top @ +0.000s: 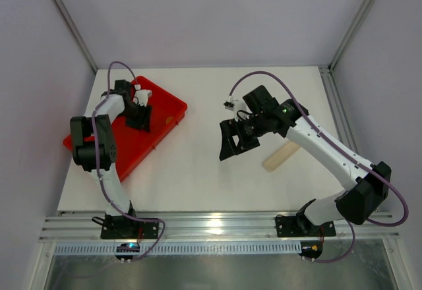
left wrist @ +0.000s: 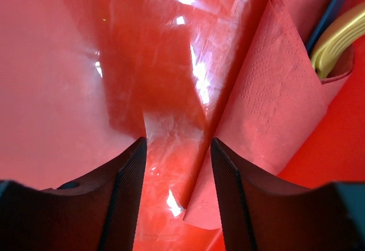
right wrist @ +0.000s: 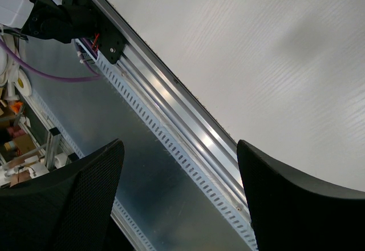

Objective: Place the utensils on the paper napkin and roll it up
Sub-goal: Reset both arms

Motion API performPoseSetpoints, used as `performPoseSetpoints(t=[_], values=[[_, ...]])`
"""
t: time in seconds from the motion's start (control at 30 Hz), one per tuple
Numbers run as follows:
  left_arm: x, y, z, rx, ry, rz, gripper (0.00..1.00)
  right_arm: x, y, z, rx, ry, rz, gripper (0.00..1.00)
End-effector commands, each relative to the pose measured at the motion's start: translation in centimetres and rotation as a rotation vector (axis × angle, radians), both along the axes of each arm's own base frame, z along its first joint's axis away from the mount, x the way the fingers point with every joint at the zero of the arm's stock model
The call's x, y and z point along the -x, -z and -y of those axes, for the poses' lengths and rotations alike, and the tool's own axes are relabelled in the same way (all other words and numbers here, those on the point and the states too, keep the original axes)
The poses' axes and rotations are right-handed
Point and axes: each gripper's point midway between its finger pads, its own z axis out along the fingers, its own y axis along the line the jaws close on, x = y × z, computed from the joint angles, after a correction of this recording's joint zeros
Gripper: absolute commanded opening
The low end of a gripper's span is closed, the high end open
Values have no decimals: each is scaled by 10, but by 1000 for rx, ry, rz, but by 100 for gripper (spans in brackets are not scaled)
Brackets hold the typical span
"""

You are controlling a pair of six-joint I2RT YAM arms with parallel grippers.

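Jaws of left arm (top: 89,146) apart over tray (left wrist: 57,91), beside napkin (left wrist: 268,108); right jaws wide apart, empty.

**A:** How does the left arm (top: 105,171) sit?

**B:** It rises from its base and folds at the elbow. The forearm reaches toward the far left, and the wrist tips the left tool (top: 139,120) steeply down.

**A:** And its jaws?

**B:** They are parted to a middling gap. The wrist view shows both black ribbed fingers (left wrist: 128,199) with nothing pinched between them.

**A:** The right arm (top: 330,155)?

**B:** It stretches from its base up and left toward the middle. The right tool (top: 236,144) hangs in the air, turned back toward the near edge.

**A:** Is that one open too?

**B:** Yes, wide. Its fingers (right wrist: 74,205) stand far apart with nothing between them.
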Motion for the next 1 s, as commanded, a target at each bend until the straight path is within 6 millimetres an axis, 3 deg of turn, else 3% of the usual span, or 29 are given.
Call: performPoseSetpoints(t=[0.0,0.27,0.53,0.63,0.67,0.73,0.77,0.83,0.87,0.9,0.97], values=[[-16,-33,-8,-8,-53,139,52,-1,-14,-2,-33,-10,41,83],[-25,-76,-2,73,-40,265,53,-1,-15,-2,-38,-8,42,83],[-23,-96,0,101,-114,297,55,-11,-10,6,21,48,75,83],[-21,-118,-4,97,-213,370,56,-21,-5,15,76,115,107,84],[-18,-138,-1,141,-280,407,56,-24,-1,18,97,146,105,87],[-11,-151,6,198,-333,435,59,-32,1,24,111,194,128,91],[-7,-171,9,239,-373,474,60,-34,3,25,114,228,120,99],[-2,-185,15,288,-399,490,65,-39,7,27,112,267,132,99],[3,-190,20,315,-394,483,76,-37,14,27,111,278,117,99],[9,-201,23,342,-406,492,99,-38,17,26,104,284,119,100],[17,-208,33,391,-383,487,99,-45,21,24,98,314,129,100]])
